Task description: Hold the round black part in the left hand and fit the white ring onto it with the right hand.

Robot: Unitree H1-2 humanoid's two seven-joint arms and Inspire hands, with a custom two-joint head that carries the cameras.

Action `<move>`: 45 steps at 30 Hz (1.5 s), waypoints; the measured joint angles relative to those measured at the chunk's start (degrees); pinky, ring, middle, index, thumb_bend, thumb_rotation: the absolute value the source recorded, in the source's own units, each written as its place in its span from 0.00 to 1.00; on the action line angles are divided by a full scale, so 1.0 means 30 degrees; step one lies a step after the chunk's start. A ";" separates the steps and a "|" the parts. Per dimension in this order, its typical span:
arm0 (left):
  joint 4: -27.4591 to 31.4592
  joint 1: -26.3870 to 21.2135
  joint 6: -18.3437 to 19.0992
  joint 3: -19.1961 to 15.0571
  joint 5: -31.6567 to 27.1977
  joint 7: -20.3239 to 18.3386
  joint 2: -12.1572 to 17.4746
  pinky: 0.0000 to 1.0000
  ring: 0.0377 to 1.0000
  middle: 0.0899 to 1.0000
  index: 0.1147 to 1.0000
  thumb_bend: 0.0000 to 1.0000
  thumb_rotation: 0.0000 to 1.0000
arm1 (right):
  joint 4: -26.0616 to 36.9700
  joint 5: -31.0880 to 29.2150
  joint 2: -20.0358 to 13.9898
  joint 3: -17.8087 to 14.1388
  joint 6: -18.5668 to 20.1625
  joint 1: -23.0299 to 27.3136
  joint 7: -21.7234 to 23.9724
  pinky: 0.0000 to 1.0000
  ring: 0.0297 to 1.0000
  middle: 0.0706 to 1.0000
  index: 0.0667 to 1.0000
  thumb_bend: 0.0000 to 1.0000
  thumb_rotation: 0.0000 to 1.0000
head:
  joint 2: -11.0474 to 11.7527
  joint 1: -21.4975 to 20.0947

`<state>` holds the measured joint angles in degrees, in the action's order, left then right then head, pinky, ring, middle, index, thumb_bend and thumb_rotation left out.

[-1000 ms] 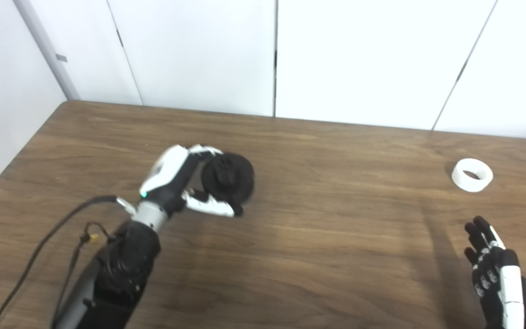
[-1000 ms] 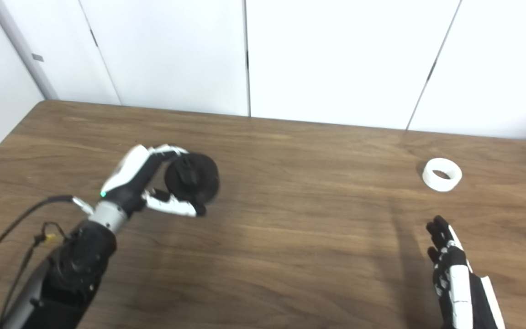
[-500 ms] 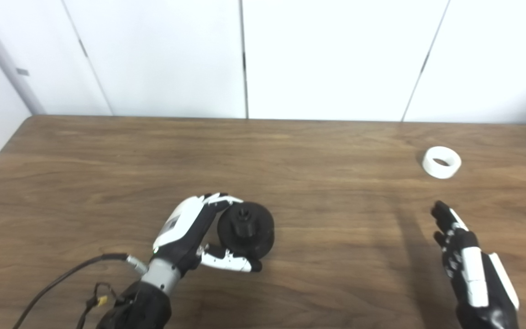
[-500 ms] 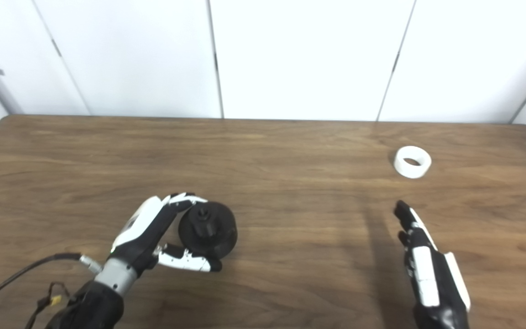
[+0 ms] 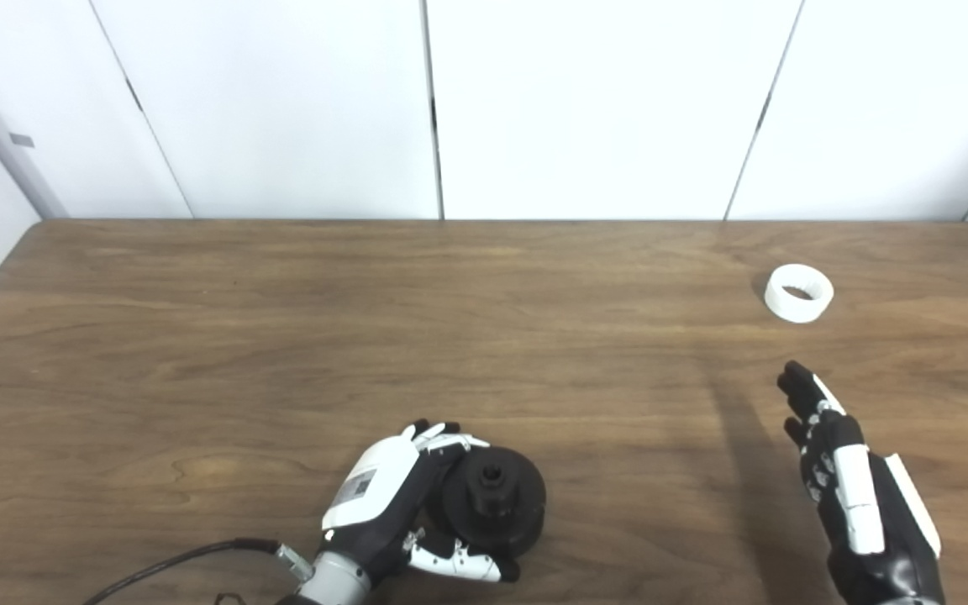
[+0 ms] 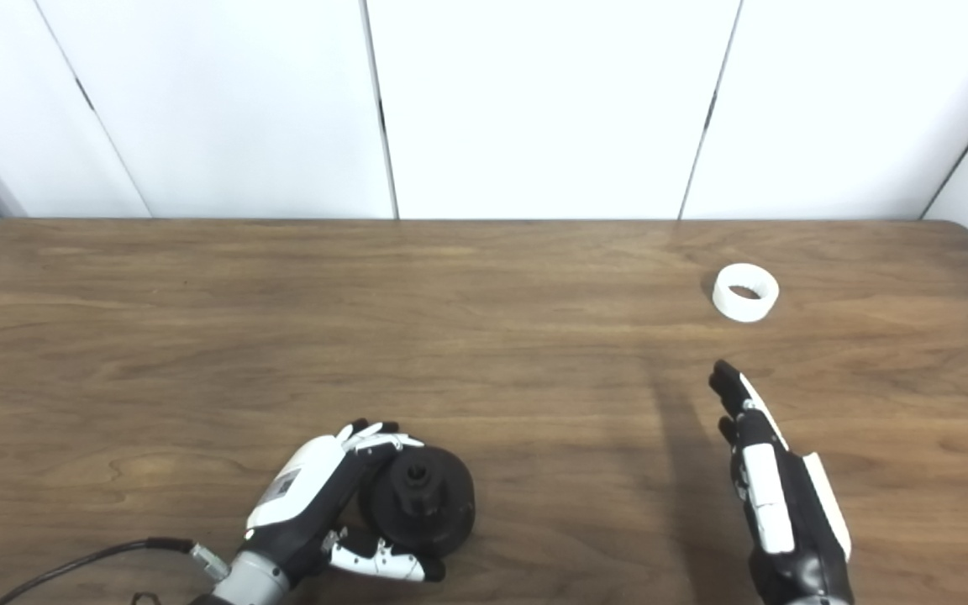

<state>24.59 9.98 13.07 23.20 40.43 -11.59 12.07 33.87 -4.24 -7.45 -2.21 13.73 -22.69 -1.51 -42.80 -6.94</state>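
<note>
Left hand (image 5: 391,512) still clamped on round black part (image 5: 494,502), now pulled back toward near table (image 5: 198,336) edge. Right hand (image 6: 774,496) empty, fingers extended, short of white ring (image 6: 745,291), which stays put.

Dark wood-grain table (image 5: 282,336) against white wall panels (image 5: 593,101) with thin dark seams.

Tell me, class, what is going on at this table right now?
A humanoid robot is putting two parts together. Its left hand grips the round black part near the table's front edge. The white ring lies untouched on the far right of the table. The right hand is open, fingers stretched out toward the ring, short of it. Nothing has been fitted yet.
</note>
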 measured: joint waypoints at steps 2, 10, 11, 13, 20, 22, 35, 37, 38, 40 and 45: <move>-0.0109 0.0183 -0.0425 -0.0038 0.0003 0.0247 -0.0005 1.00 0.92 0.80 0.42 0.52 0.06 | 0.0039 0.0000 0.0000 -0.0001 0.0056 -0.0001 -0.0094 1.00 1.00 0.95 0.94 0.69 0.99 | -0.0029 -0.0029; -0.0374 0.0753 -0.1393 0.0292 0.0188 0.0498 0.0026 1.00 0.98 0.87 0.42 0.52 0.06 | 0.0110 0.0165 -0.0006 0.0068 0.0473 -0.0002 -0.0245 1.00 1.00 0.94 0.93 0.70 0.99 | -0.0205 -0.0205; -0.0440 0.0786 -0.1542 0.0307 0.0199 0.0539 0.0021 1.00 0.99 0.87 0.42 0.52 0.06 | 0.0123 0.0206 -0.0008 0.0077 0.0492 -0.0002 -0.0257 1.00 1.00 0.94 0.93 0.70 0.99 | -0.0321 -0.0234; -0.0563 0.0816 -0.1657 0.0307 0.0227 0.0565 0.0020 1.00 1.00 0.88 0.42 0.52 0.06 | 0.0211 0.0246 -0.0008 0.0099 0.0519 -0.0002 -0.0266 1.00 1.00 0.94 0.93 0.70 1.00 | -0.0322 -0.0234; -0.0688 0.0915 -0.1772 0.0298 0.0506 0.0665 -0.0048 1.00 0.99 0.86 0.42 0.52 0.06 | 0.0715 0.0338 -0.0010 0.0148 0.0727 -0.0006 -0.0275 1.00 1.00 0.95 0.94 0.69 1.00 | -0.0615 -0.0498; -0.0858 0.0975 -0.1953 0.0288 0.0586 0.0864 -0.0084 1.00 0.99 0.86 0.42 0.52 0.06 | 0.0740 0.0417 -0.0011 0.0181 0.0835 -0.0005 -0.0281 1.00 1.00 0.95 0.94 0.68 1.00 | -0.0615 -0.0498; -0.1332 0.1051 -0.2921 0.0325 0.1290 0.1353 -0.0015 1.00 0.99 0.86 0.42 0.52 0.06 | 0.1154 0.0673 -0.0015 0.0238 0.1319 -0.0007 -0.0315 1.00 1.00 0.95 0.95 0.68 1.00 | -0.0732 -0.0879; -0.1366 0.1068 -0.3024 0.0302 0.1291 0.1380 -0.0015 1.00 1.00 0.86 0.42 0.52 0.06 | 0.1154 0.0672 -0.0014 0.0237 0.1317 -0.0006 -0.0316 1.00 1.00 0.95 0.95 0.67 1.00 | -0.0732 -0.0879; -0.1374 0.1076 -0.3041 0.0293 0.1291 0.1386 -0.0015 1.00 1.00 0.87 0.42 0.52 0.06 | 0.1154 0.0673 -0.0014 0.0236 0.1314 -0.0006 -0.0317 1.00 1.00 0.95 0.95 0.67 1.00 | -0.0732 -0.0879; -0.1375 0.1104 -0.3041 0.0283 0.1297 0.1385 -0.0021 1.00 0.99 0.87 0.42 0.52 0.06 | 0.1154 0.0672 -0.0015 0.0225 0.1312 -0.0005 -0.0317 1.00 1.00 0.95 0.95 0.66 1.00 | -0.0732 -0.1285; -0.1374 0.1123 -0.3008 0.0277 0.1331 0.1382 -0.0038 1.00 0.99 0.86 0.42 0.52 0.06 | 0.1154 0.0674 -0.0015 0.0184 0.1312 -0.0002 -0.0349 1.00 1.00 0.95 0.94 0.69 1.00 | -0.0732 -0.1406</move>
<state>20.47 13.35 4.04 24.03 44.43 -7.45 11.95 37.33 -2.22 -7.49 -1.66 17.67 -22.70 -2.56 -45.00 -11.16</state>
